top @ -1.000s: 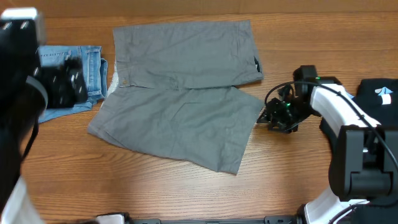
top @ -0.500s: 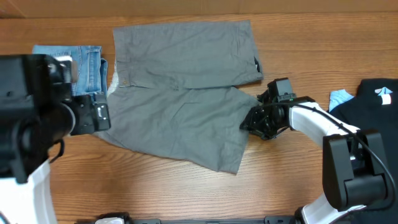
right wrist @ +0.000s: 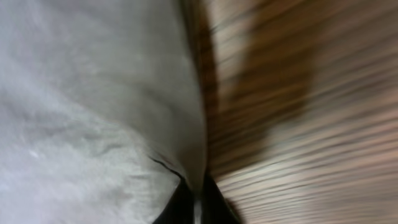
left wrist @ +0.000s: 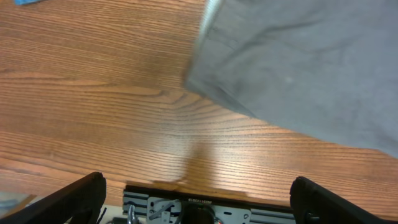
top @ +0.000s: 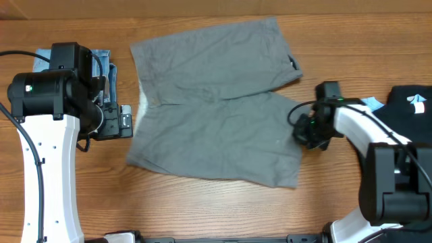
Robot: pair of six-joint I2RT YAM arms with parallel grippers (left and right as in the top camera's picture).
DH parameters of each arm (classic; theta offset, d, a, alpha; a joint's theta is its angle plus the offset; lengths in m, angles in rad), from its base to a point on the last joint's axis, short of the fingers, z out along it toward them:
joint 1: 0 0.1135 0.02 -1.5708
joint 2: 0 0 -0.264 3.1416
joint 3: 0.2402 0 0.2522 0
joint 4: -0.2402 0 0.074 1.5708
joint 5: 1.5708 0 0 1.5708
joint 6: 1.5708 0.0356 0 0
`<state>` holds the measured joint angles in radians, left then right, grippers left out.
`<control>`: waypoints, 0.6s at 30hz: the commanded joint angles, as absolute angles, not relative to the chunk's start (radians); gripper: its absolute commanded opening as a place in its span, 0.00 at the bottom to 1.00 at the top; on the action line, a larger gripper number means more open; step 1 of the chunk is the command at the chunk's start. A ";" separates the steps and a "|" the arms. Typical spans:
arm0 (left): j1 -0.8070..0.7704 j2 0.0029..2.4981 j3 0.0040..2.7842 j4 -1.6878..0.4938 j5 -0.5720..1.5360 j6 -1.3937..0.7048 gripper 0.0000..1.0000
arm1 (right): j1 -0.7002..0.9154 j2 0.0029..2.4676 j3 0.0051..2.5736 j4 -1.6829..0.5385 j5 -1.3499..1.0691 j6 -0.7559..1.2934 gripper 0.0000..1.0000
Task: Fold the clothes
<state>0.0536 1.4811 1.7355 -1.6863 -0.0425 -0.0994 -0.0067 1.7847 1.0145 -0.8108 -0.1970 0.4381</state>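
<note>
Grey shorts (top: 216,101) flat on the wooden table (top: 202,209) — waistband left, legs right, hem perhaps slightly lifted.

White arm shells (top: 47,162), black joint housings (top: 398,189), thin black cables (top: 23,145), green status light (top: 28,88)

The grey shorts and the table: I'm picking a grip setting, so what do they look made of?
Grey shorts: seemingly a woven, cotton-like cloth with a matte finish. It lies limp, with soft creases and a seamed edge.
Table: wood or a wood-look laminate, I can't tell which. Brown grain lines run along it, with a faint sheen in the left wrist view.
</note>
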 commanded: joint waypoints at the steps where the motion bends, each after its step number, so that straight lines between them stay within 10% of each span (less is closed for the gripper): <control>1: 0.052 1.504 1.726 -1.690 -0.055 -0.113 0.97 | -0.067 1.740 1.070 -0.866 -0.188 0.389 0.32; 8: 0.052 1.501 1.539 -1.690 -0.051 -0.156 0.92 | -0.150 1.471 1.081 -1.005 -0.222 0.390 0.47; 12: 0.052 1.501 1.383 -1.638 -0.052 -0.190 0.92 | -0.153 1.303 1.081 -1.101 -0.236 0.393 0.77; 18: 0.116 1.502 1.116 -1.319 -0.037 -0.270 1.00 | -0.152 1.269 1.075 -1.225 -0.346 0.392 0.82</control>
